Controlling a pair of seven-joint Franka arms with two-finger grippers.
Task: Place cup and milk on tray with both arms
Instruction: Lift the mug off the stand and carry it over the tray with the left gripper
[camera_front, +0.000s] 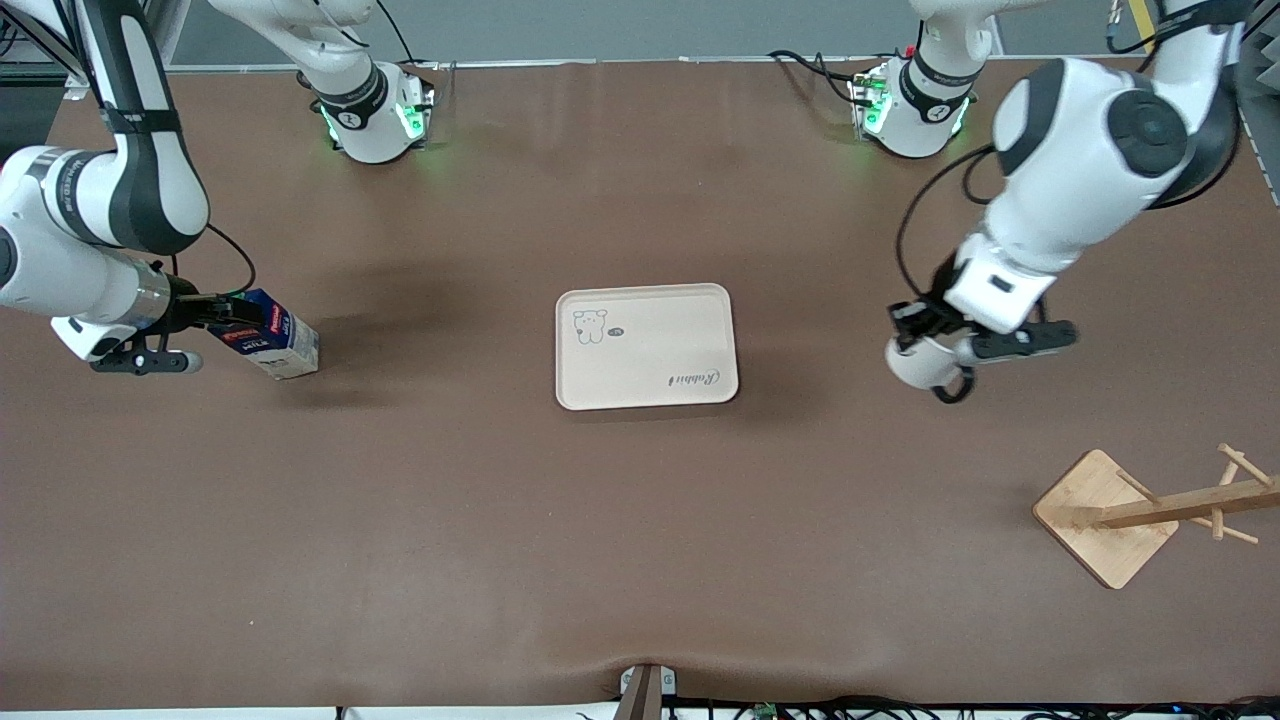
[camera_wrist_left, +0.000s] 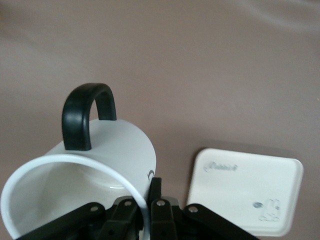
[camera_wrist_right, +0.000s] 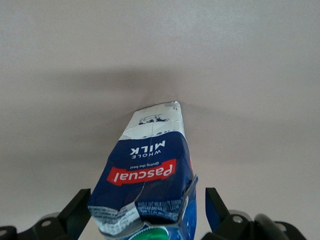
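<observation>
Right gripper (camera_front: 215, 322): it was open around the top of the milk, over bare table toward the right arm's end.
Milk (camera_front: 268, 343): the dark blue carton stood on the table between the right gripper's open fingers, its pale lower part pointing away from them. In the right wrist view the carton (camera_wrist_right: 150, 180) ran straight out from between the fingers (camera_wrist_right: 75, 214), red label facing the camera, a sliver of its green cap showing at the top end.
Left gripper (camera_front: 925, 330): it was closed over the rim of the cup, over bare table toward the left arm's end.
Cup (camera_front: 918, 362): the white mug hung from the left gripper. In the left wrist view the cup (camera_wrist_left: 112, 150) lay on its side, its open mouth toward the camera and its black handle on the side away from the fingers (camera_wrist_left: 156, 192), which pinched the wall at the rim.
Tray (camera_front: 646, 345): the cream tray lay flat on the table between the two grippers, well apart from both, nothing on it.
Wooden stand (camera_front: 1140, 510): it stood nearer the front camera than the left gripper, apart from it.
</observation>
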